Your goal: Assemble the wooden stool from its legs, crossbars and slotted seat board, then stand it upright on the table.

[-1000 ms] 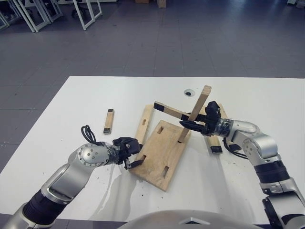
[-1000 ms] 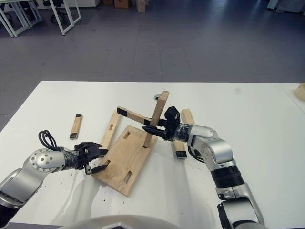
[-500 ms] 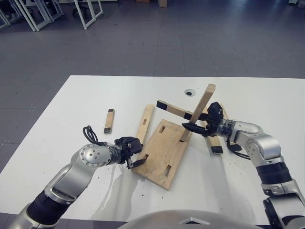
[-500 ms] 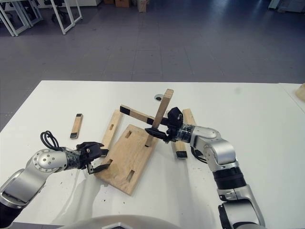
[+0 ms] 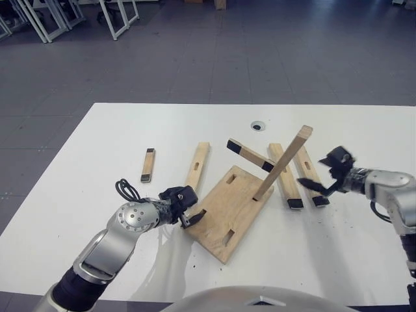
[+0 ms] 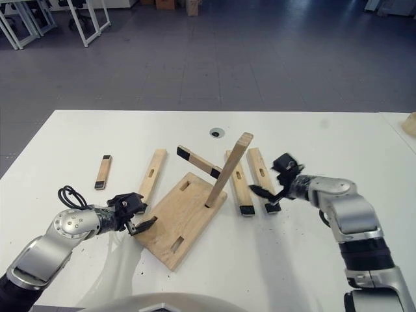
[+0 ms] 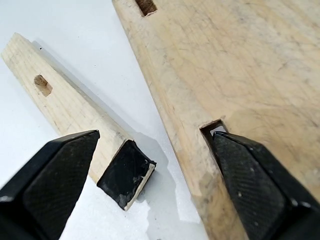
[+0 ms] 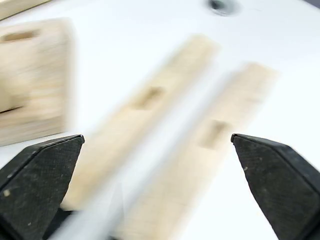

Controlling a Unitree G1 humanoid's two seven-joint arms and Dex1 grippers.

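Note:
The slotted seat board (image 5: 224, 209) lies flat at the table's middle. One leg (image 5: 281, 164) stands tilted in a slot near the board's far edge, with a black-tipped crossbar (image 5: 249, 155) joined to it. Two more legs (image 5: 285, 175) (image 5: 307, 170) lie to the right of the board, and another leg (image 5: 197, 166) lies to its left. My left gripper (image 5: 188, 208) is open at the board's left corner; one fingertip (image 7: 260, 185) rests over the board by a slot, the other by the leg's black cap (image 7: 125, 172). My right gripper (image 5: 323, 173) hangs open over the two lying legs (image 8: 150, 95).
A short black-tipped crossbar (image 5: 149, 164) lies apart at the left. A round hole (image 5: 258, 125) sits in the white table (image 5: 364, 260) behind the parts. A black cable loop (image 5: 122, 188) hangs by my left wrist. Bare tabletop spreads at the front right.
My right gripper let go of the tilted leg and drew back to the right over the lying legs. The leg with its crossbar and the board shifted rightward. The left gripper stayed at the board's corner.

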